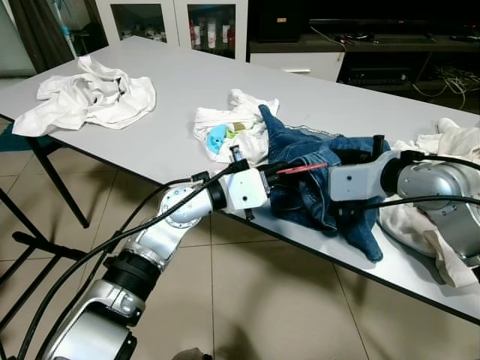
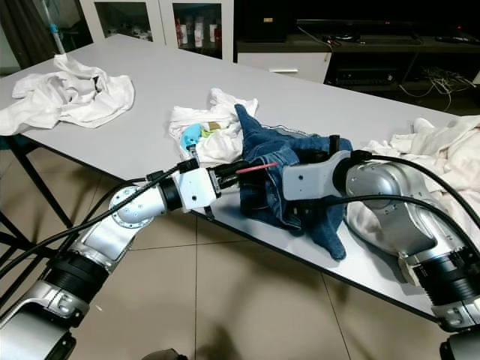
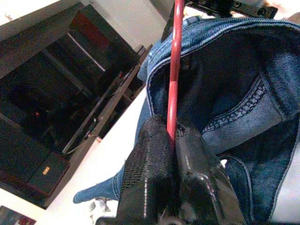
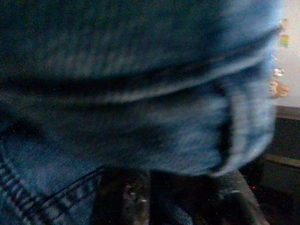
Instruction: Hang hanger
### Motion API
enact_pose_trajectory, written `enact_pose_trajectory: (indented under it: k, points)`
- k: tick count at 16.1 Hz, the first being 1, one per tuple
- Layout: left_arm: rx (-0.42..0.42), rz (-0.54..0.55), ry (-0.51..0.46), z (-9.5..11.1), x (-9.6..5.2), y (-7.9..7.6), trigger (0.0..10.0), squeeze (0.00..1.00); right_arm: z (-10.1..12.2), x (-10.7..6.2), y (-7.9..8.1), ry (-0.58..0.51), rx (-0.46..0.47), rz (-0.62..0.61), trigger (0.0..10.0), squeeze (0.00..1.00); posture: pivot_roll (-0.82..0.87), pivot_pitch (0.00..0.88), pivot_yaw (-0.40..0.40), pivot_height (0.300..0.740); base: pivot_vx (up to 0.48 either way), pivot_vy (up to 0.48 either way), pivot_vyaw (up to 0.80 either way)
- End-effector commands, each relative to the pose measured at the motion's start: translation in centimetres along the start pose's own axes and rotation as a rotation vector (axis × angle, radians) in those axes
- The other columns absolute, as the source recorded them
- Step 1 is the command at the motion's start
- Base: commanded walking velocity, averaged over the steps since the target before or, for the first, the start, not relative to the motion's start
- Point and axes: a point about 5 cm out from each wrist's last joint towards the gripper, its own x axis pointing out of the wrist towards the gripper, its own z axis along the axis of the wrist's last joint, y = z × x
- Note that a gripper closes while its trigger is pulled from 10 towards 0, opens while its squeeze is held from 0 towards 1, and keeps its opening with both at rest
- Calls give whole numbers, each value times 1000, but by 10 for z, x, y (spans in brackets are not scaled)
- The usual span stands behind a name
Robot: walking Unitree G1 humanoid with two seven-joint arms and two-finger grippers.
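- Where the grey table point(image 1: 172, 97) meets its near edge, a pair of blue jeans point(image 1: 322, 180) lies bunched, one part reaching close to that edge.
- Left end effector point(image 1: 279, 169) is pinched tight on a thin red hanger rod point(image 1: 304, 167); in the left wrist view the black fingers point(image 3: 150, 173) press together around the red rod point(image 3: 174, 70), which runs up past the denim waistband point(image 3: 225, 33).
- Right end effector point(image 2: 300, 214) is pushed into the jeans from the other side, its fingers buried in the folds; whether they are parted or closed cannot be told. Right wrist view is blurred dark denim point(image 4: 140, 93) close to the lens.
- A small white garment with a colourful print point(image 1: 229, 131) lies on the table, touching the jeans on their far left side.
- A crumpled white cloth point(image 1: 90, 97) rests well apart, toward the table's far left corner.
- More white fabric point(image 1: 442, 195) is heaped on the table behind the right arm.
- Tiled floor point(image 1: 262, 300) below.
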Motion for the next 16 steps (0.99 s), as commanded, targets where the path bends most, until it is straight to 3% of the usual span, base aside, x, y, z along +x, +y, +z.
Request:
enact_pose_trajectory:
  k: [1,3,4,5,11,16]
  points:
    - [25,24,-50,10,5,6,10000,0,0,-1,-1,-12,45,-20,10000,0,-7,0,26,723,0,0,0]
    - [21,33,-49,9,5,6,10000,0,2,-1,-3,-30,74,-48,10000,0,-7,0,24,723,0,0,0]
    - [19,34,-50,10,5,6,10000,0,3,-2,-3,-46,88,-57,3451,0,-6,0,23,723,0,0,0]
    - [18,35,-49,9,5,6,10000,0,5,-3,-4,-65,106,-62,0,0,-6,0,23,723,0,0,0]
    - [26,51,-36,7,4,8,10000,0,8,-10,0,-118,170,-52,0,0,-8,0,22,723,0,0,0]
    - [63,140,8,3,2,22,10000,0,7,-25,-8,-183,308,-100,0,0,-8,0,20,723,0,0,0]
